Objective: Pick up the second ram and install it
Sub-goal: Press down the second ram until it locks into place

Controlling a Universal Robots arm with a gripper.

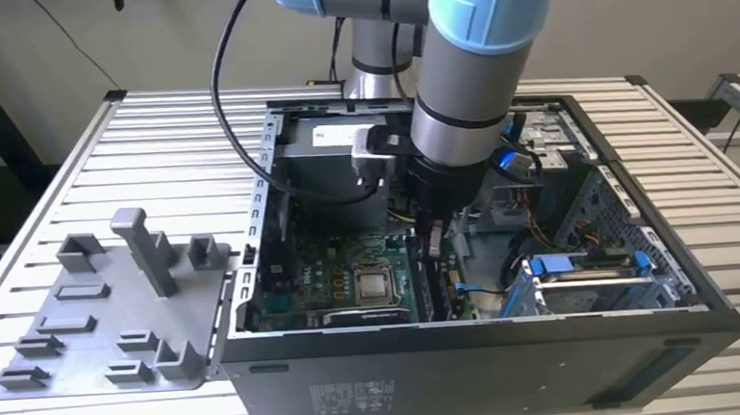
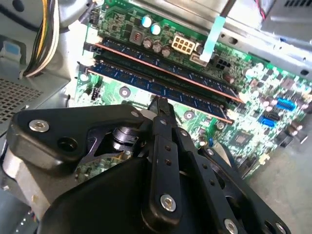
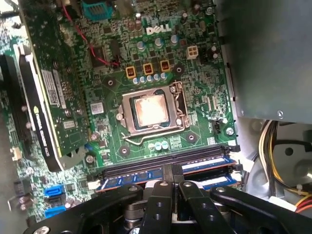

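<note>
My gripper [image 1: 432, 240] reaches down into the open computer case [image 1: 482, 350], over the memory slots next to the processor [image 1: 375, 285]. Both wrist views show its black fingers drawn together into one tip, gripper [image 2: 160, 103] and gripper [image 3: 171, 171]. That tip rests on the top edge of the second ram [image 2: 195, 101], a long dark stick with blue labels standing in its slot, second ram [image 3: 130, 179]. The fingers close along the stick's length, not around it. Another stick [image 2: 161, 62] stands in the parallel slot beside it.
A tall dark expansion card [image 3: 44, 97] stands on the green motherboard [image 3: 204, 83]. Yellow and black cables [image 3: 273, 156] hang near the slot ends. A grey fixture [image 1: 106, 310] with upright posts lies outside the case on the slatted table [image 1: 34, 189], at the exterior view's left.
</note>
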